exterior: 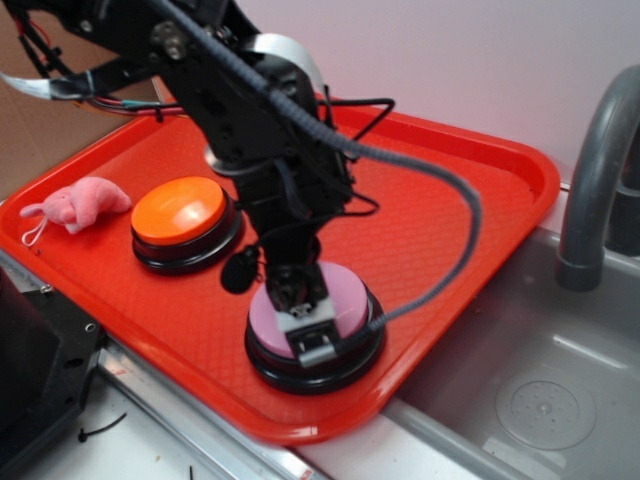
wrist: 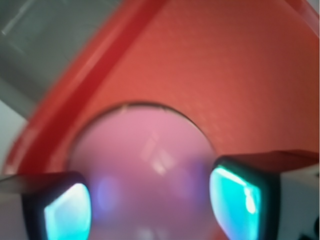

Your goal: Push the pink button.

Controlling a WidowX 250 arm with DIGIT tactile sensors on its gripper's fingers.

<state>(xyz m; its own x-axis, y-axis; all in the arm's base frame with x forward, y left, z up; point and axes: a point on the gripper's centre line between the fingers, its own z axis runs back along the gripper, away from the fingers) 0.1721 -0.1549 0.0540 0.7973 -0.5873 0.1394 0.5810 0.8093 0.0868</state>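
**Hand down on the pink dome, fingers apart**

The hand [exterior: 300,322] hangs straight down over the pink button [exterior: 345,300], low enough that in the exterior view its tip seems to rest on the dome or sit just above it; whether there is real contact cannot be told. In the wrist view the two fingers [wrist: 235,195] stand parted, one at each lower corner, with the blurred pink dome [wrist: 142,170] filling the gap between them. Nothing is gripped.

The pink button sits on a black round base [exterior: 355,368] near the front edge of the red tray [exterior: 470,210], close to the corner nearest the sink [exterior: 540,380]. The orange button [exterior: 180,212] lies apart on the tray, and to the left of it a small pink plush toy [exterior: 82,205] rests by the left rim.

As for handling, the dome looks like hard, glossy plastic, so it is probably stiff and somewhat slippery; a fingertip landing off-centre could slide down the curve rather than depress it. It needs no grasp at all. The sound place to bear on is likely the crown of the dome, pressing straight down. The wide base suggests it will not tip, though the unit is probably light and might skate on the tray if pushed sideways. It does not look fragile
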